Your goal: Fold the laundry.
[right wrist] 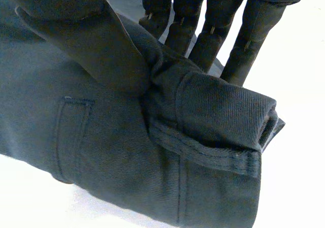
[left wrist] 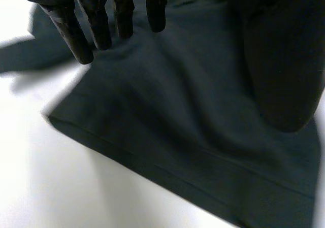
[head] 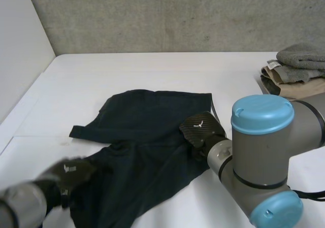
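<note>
My right hand [head: 202, 130]: pinching. Thumb [right wrist: 96, 50] on one face of the cloth, fingers [right wrist: 218, 25] side by side behind it, a rolled piece of waistband [right wrist: 223, 116] clamped between them. Grip sits on the right edge of the garment [head: 147, 131], about halfway along it. There's a small white mark [head: 199, 124] on the back of this hand, too small to read.

My left hand [head: 71, 173]: at the garment's near left corner, smeared in the head view. In the wrist view its fingers [left wrist: 96, 20] are straight and close together, tips at the cloth a little in from the hem [left wrist: 167, 172]. Its thumb [left wrist: 284, 60] stands apart over the cloth with nothing clamped. Can't tell if the tips touch or hover.

Garment: dark navy twill. Shorts or trousers, can't tell which, since the near end is cut off by the frame and covered by my left arm. It lies spread but rumpled, creased through the middle, with one flap sticking out on its left side. A stitched belt loop [right wrist: 71, 136] sits just beside the pinched roll. The hem shows a row of stitching.

It lies mid white table [head: 152, 70]. A stack of folded laundry [head: 297, 73] sits well apart from the garment, beyond its far right corner: grey towel [head: 304, 55] on top, beige pieces under, cut off by the frame. My right arm [head: 261, 152] hides the table just right of the garment.
</note>
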